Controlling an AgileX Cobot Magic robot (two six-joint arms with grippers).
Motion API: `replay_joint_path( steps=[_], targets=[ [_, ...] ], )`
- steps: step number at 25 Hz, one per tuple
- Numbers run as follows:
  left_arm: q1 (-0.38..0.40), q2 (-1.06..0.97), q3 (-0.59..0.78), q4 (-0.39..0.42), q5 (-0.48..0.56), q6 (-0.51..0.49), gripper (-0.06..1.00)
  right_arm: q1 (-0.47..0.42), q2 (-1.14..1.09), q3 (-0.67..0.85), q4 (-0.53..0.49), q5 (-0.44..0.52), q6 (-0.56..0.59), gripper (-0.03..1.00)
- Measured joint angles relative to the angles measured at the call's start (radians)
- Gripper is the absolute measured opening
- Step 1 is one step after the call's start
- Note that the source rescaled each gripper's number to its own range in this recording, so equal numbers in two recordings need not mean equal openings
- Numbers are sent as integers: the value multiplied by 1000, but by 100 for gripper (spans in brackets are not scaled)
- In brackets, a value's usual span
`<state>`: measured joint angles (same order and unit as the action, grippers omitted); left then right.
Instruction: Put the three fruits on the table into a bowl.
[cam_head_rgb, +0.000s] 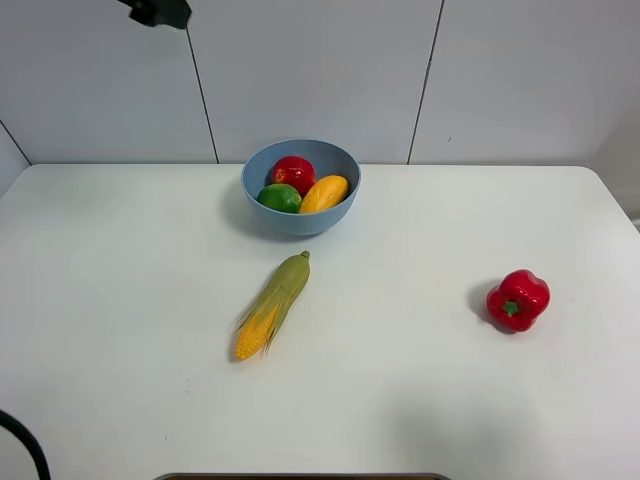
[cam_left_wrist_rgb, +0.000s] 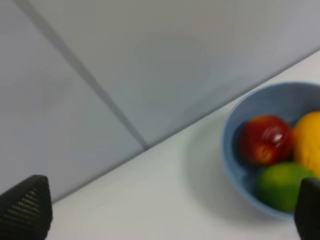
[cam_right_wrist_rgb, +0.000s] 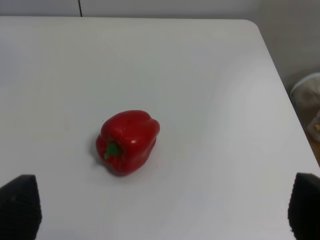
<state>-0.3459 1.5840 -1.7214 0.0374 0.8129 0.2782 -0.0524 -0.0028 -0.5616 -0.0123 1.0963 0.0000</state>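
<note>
1. Sitting together in the light-blue bowl (cam_head_rgb: 300, 218) are the red apple (cam_head_rgb: 293, 172), the green lime (cam_head_rgb: 279, 198) and the yellow-orange mango (cam_head_rgb: 323, 194) — all three touching.
2. The bowl stands at the far middle of the white table (cam_head_rgb: 120, 300).
3. Nearer lies a corn cob (cam_head_rgb: 272, 305); a red bell pepper (cam_head_rgb: 518, 300) sits well apart to the right.
4. Left gripper (cam_left_wrist_rgb: 165, 220) — fingers spread wide, holding nothing, high above the table.
5. Right gripper (cam_right_wrist_rgb: 165, 220) likewise gapes empty, well above the table.

Left gripper (cam_left_wrist_rgb: 165, 210): jaws spread wide, holding nothing. Right gripper (cam_right_wrist_rgb: 165, 210): jaws spread wide, holding nothing.
</note>
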Motion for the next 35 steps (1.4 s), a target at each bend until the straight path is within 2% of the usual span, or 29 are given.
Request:
replay_joint_path(
  steps=[7,15,23,28,35],
  targets=[
    [89,-175,0,46,191,-27,99,0,0,0,0,0,0,100],
    [211,-350,-1,61,386,-64,100,0,0,0,0,0,0,100],
    [244,-541,47,132,402,-68,100,0,0,0,0,0,0,100],
    [244,-688,157,144,403,-96,100,0,0,0,0,0,0,100],
    [244,-865,371,119,405,-203,100,0,0,0,0,0,0,100]
  ],
)
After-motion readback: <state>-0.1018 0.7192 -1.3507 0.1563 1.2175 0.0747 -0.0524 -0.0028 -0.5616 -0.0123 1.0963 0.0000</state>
